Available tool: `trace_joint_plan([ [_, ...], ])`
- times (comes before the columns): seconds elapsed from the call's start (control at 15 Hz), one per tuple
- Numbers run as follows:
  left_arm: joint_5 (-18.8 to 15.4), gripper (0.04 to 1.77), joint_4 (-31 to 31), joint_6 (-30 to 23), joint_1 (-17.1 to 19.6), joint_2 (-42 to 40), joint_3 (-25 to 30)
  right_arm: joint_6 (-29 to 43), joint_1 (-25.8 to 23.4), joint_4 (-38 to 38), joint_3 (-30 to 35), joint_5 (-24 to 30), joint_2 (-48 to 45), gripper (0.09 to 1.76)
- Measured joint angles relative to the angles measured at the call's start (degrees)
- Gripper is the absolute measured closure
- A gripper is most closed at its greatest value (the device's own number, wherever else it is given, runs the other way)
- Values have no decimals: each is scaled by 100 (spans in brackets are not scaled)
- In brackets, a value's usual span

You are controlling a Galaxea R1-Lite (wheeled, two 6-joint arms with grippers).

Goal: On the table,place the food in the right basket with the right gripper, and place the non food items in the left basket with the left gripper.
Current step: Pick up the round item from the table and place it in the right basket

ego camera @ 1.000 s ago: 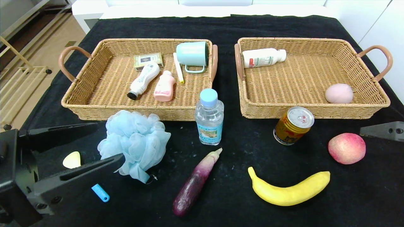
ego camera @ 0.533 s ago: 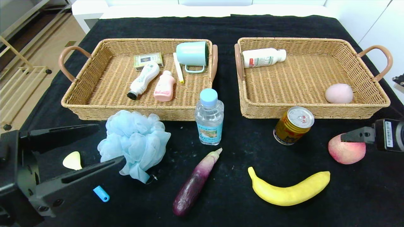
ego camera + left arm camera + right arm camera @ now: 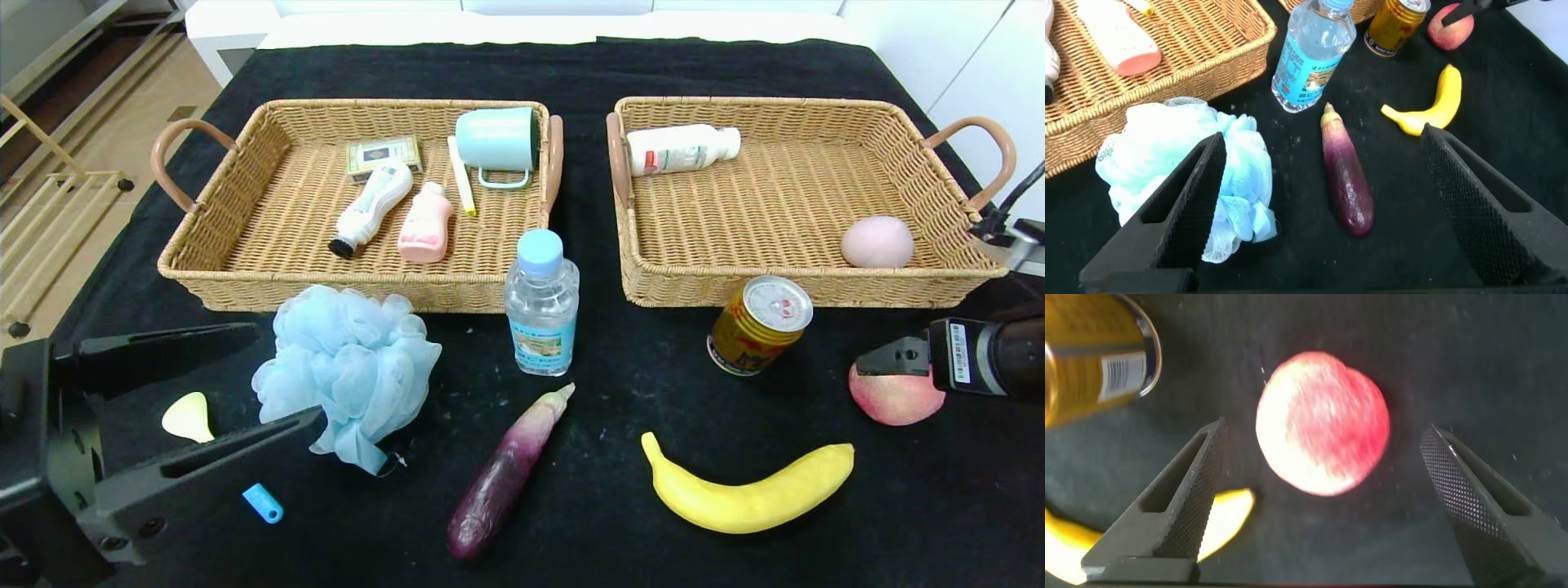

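right gripper [image 3: 1319, 498] wide open, empty, straddling peach [image 3: 1323, 422] frame centre | risk: round peach rolls toward can [image 3: 1096, 359] upper left | left gripper [image 3: 1323, 204] open, empty, near bath pouf [image 3: 1184, 180]

We see only the pale yellow head and the blue handle tip of the scoop [image 3: 188, 416]; the left gripper's [image 3: 282, 376] lower finger covers the stretch between them. The right gripper [image 3: 1323, 498] enters from the head view's edge, and its finger covers the top of the peach [image 3: 894, 398]. From its wrist camera, the gold can [image 3: 1094, 359] and the banana [image 3: 1212, 527] beyond one finger are cut off by the frame. The print on the bottle [image 3: 541, 306] label is too small for us to read.
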Motion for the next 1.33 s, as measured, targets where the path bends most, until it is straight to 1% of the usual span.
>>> trace_joint_plan([
  [0.6, 0, 9, -6, 90, 0, -11, 22, 151, 2, -279, 78, -10, 341, 14],
  [1.07, -11, 9, -9, 118, -2, -41, 20, 226, 27, -289, 99, -35, 490, 14],
  [1.33, -9, 9, -11, 245, 0, -39, 55, 306, 29, -289, 99, -35, 590, 14],
])
